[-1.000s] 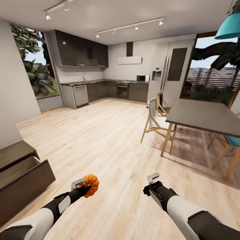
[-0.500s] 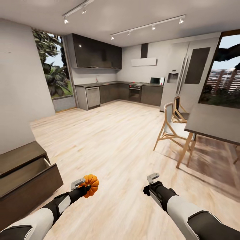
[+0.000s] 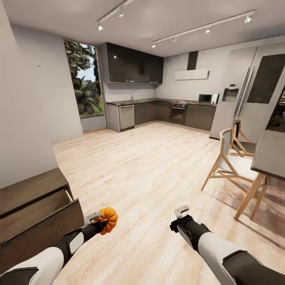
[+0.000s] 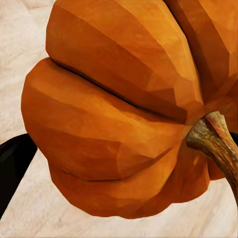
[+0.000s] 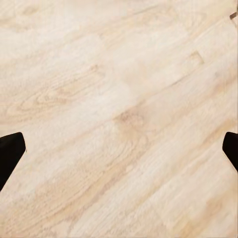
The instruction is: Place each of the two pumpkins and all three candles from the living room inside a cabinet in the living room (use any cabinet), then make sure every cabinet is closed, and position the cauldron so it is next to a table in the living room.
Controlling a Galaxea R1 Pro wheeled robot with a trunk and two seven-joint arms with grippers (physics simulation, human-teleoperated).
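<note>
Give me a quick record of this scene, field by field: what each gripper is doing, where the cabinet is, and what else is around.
left gripper: shut on the pumpkin, held above the floor
pumpkin close-up: orange ribs and brown stem seen in the left wrist view
right gripper: open, holding nothing, plank floor beneath it
cabinet: dark brown, at the robot's left, top drawer pulled open
drawer contents: cannot tell
ahead: kitchen units along the far wall
right side: wooden chair at a grey dining table
</note>
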